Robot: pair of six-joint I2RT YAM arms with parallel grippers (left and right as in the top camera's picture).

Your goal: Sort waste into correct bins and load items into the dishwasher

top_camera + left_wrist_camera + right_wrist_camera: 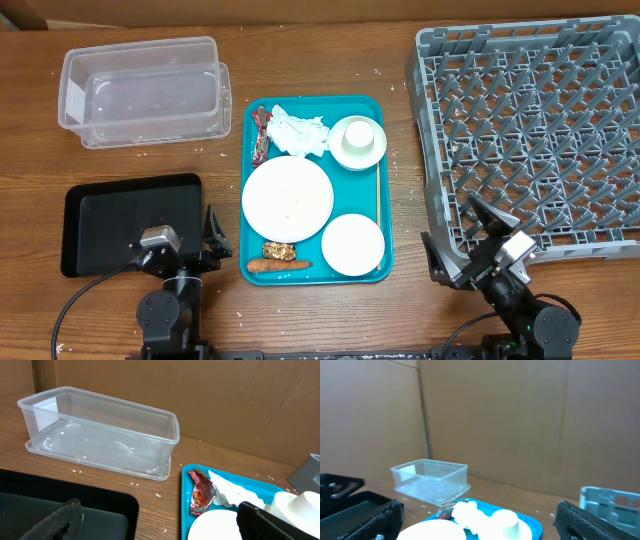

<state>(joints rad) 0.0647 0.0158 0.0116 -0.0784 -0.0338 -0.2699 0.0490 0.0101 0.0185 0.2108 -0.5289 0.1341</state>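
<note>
The plate (287,198), bowl (353,243), cup (358,141) and napkin (298,133) are white, the wrapper (261,138) red-and-white, the serving tray (345,104) teal, the grid-patterned rack (530,130) grey, the shallow tray (110,215) black.

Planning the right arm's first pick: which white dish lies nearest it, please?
The small white bowl at the teal tray's near-right corner; plate and cup lie farther.

- No word, number, brand or sign can be read in any of the three views.
- The red-and-white wrapper (201,494) lies at the lower middle of the left wrist view and at the upper left corner of the teal tray (345,108) in the overhead view. It carries pale print on red, too small and crumpled to make out.
- The clear plastic tub (140,47), upper left of the overhead view, has a white label (71,100) on its left end wall. No lettering on it is legible.
</note>
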